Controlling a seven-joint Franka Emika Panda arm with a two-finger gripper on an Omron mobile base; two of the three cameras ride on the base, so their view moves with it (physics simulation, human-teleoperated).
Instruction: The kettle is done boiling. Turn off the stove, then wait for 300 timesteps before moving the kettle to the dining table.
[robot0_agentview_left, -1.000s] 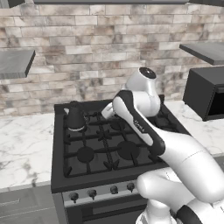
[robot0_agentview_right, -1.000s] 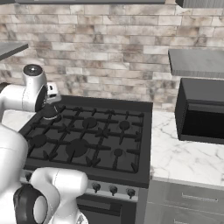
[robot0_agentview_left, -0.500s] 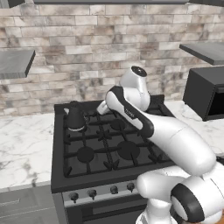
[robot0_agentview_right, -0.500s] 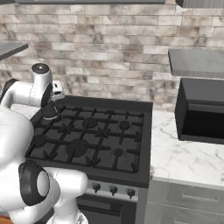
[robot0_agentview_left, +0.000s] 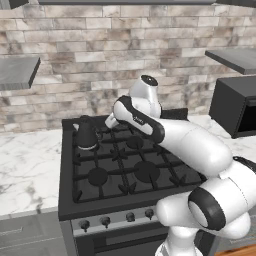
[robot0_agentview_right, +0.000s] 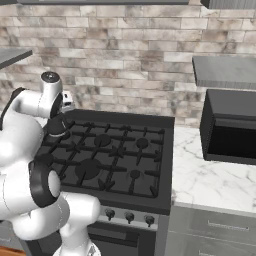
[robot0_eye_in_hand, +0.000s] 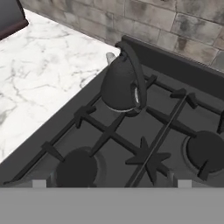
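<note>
The dark kettle stands upright on the back left burner of the black stove, its thin arched handle up. In the hand view the kettle sits ahead of and above my gripper, whose tips stand wide apart and open with nothing between them. My gripper hovers just right of the kettle, apart from it. In the right base view the arm partly covers the kettle. A row of knobs lines the silver front panel. The dining table is out of view.
Marble counters flank the stove, on the left and the right. A black microwave stands on the right counter. A grey shelf hangs at the left, and a brick wall runs behind.
My arm has swung left and lower over the back of the stove, bringing the hand closer to the kettle. The jaws stayed open and the kettle has not moved.
</note>
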